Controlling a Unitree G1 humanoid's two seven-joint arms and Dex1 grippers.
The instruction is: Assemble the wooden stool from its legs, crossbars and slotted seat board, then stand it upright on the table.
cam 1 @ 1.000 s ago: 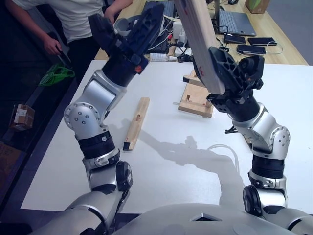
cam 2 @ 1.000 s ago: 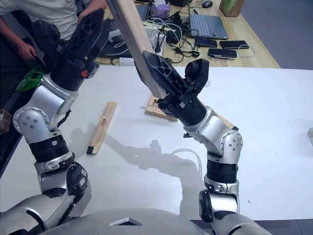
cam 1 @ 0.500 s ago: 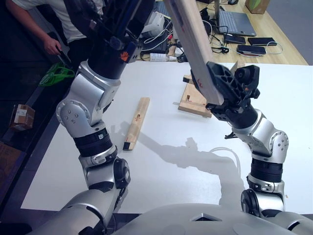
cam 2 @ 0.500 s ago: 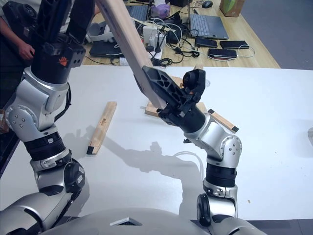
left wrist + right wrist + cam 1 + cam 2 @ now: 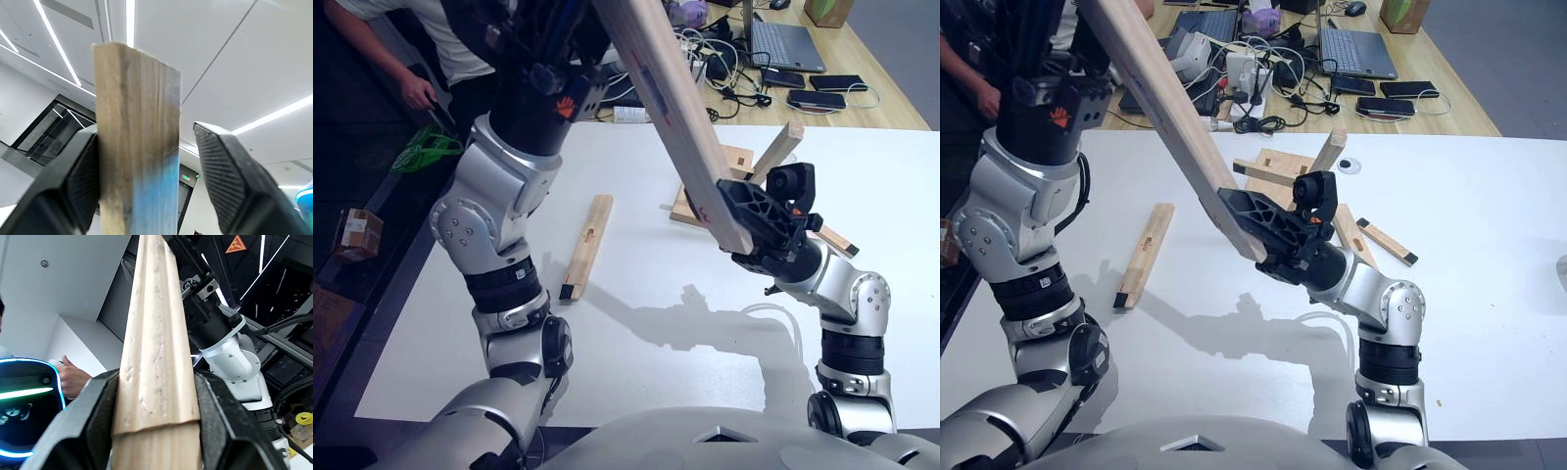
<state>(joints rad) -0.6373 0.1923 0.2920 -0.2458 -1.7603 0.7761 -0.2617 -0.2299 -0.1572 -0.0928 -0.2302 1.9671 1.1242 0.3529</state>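
A long wooden board (image 5: 675, 108) slants up and to the left above the white table (image 5: 636, 323). My right gripper (image 5: 744, 211) is shut on its lower end, fingers (image 5: 93, 431) pressed on both sides. My left arm is raised, and its gripper (image 5: 146, 147) stands open around the board's upper end (image 5: 137, 122): one finger (image 5: 80, 181) touches the wood, the other (image 5: 220, 181) stands apart. One wooden leg (image 5: 587, 245) lies flat on the table at the left. A partly built stool frame (image 5: 1283, 171) lies behind the right gripper, with a short crossbar (image 5: 1383, 241) beside it.
A curved streak of light shows on the table near my right arm. Behind the table a wooden desk (image 5: 891, 93) carries laptops, phones and cables. A person stands at the far left corner. The table's front half is bare.
My right gripper sank and tipped the board further left, uncovering the stool frame behind. My left arm rose, and its gripper now straddles the board's upper end.
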